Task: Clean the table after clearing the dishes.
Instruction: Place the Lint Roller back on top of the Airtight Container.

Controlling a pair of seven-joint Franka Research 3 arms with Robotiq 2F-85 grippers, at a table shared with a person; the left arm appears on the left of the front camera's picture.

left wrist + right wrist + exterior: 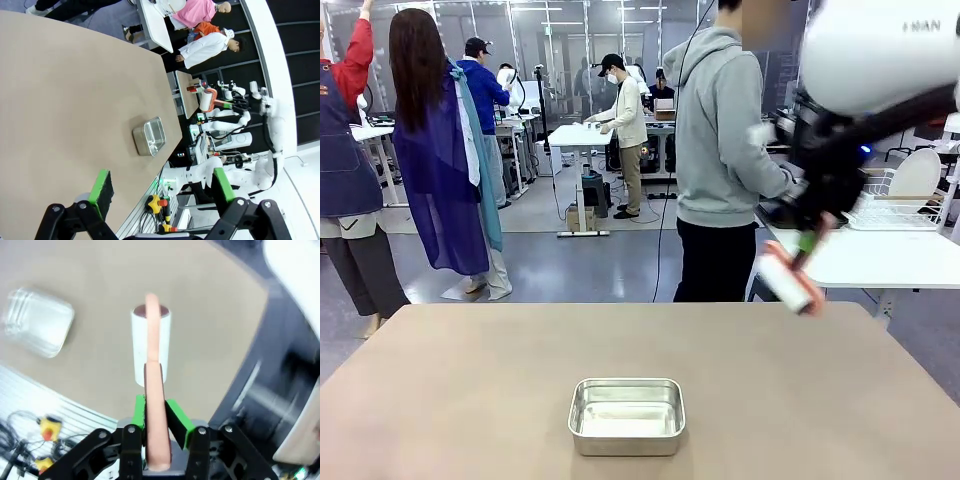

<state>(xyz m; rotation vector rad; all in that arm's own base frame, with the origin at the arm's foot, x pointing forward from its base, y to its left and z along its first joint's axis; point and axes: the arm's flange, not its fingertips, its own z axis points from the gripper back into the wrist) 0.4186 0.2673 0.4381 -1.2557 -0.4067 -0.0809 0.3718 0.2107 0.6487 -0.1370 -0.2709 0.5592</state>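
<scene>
Stretching wide and mostly bare, the table (470, 400) carries a steel pan (626, 415) near its near edge, with open top on every side of it. Above the far right corner the right gripper (155, 412) pinches a lint roller (151, 347) by its salmon handle. The left gripper (162, 187) hangs spread wide over the near edge; no readable print on the roller or pan.

Surface (470, 400): wide, matte brownish-taupe top w/ rounded corners, flat, spans the near side of front view. Small rect steel pan (626, 415) sits upright near its front-centre edge. Rest of top looks bare.
</scene>
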